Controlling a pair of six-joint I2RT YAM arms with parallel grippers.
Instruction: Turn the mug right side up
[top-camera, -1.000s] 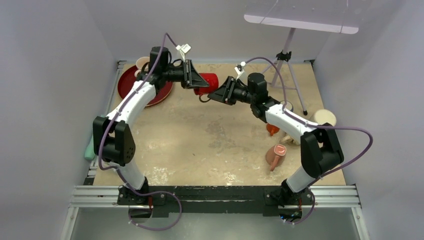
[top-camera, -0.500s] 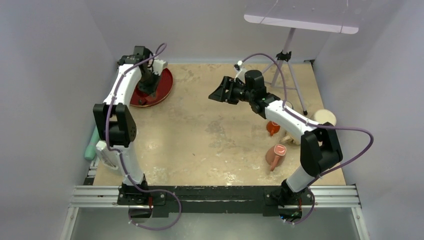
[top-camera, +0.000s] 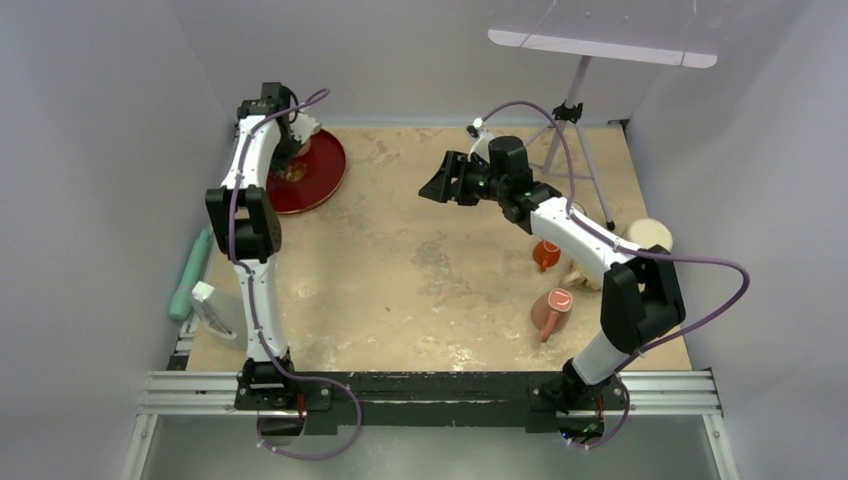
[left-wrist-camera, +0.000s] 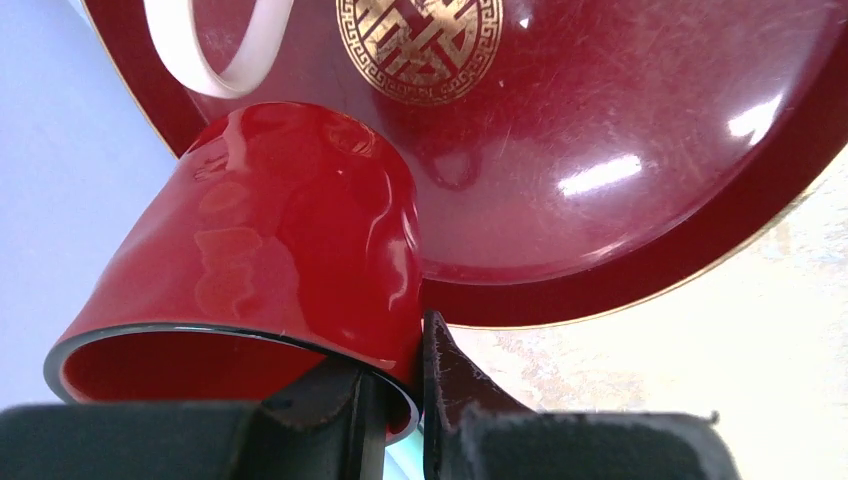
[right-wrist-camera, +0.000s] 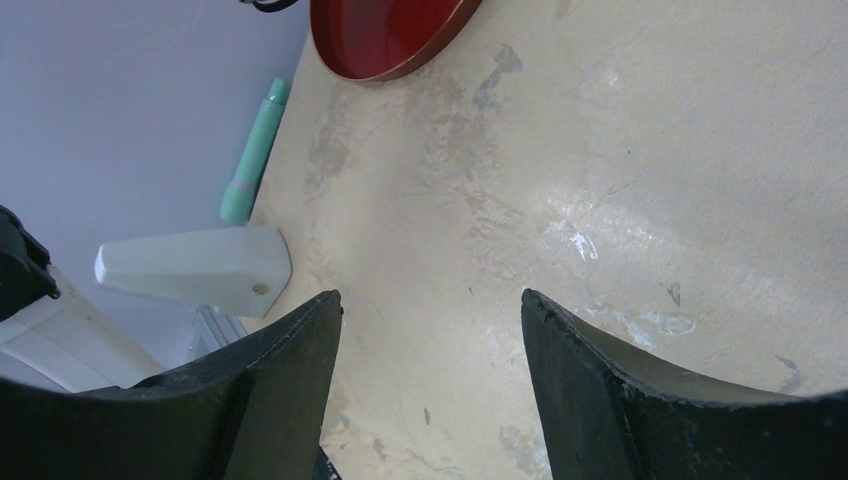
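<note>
One red mug (left-wrist-camera: 290, 250), tilted, wall at rim pinched in nearly closed left tool (left-wrist-camera: 400, 375), base over edge of red plate (left-wrist-camera: 620, 140), far-left corner of worktop (right-wrist-camera: 620, 150), right tool (right-wrist-camera: 430, 330) wide open, empty, hovering above worktop middle.

A worn beige table (top-camera: 400, 270) holds a red plate (top-camera: 325, 180) directly under the left gripper (top-camera: 288, 150). Well right of the right gripper (top-camera: 432, 187), toward the arm bases, lie an orange mug (top-camera: 545, 255), a pink mug (top-camera: 552, 310) upside down and a cream mug (top-camera: 650, 236). A tripod (top-camera: 570, 140) stands to that gripper's right.
</note>
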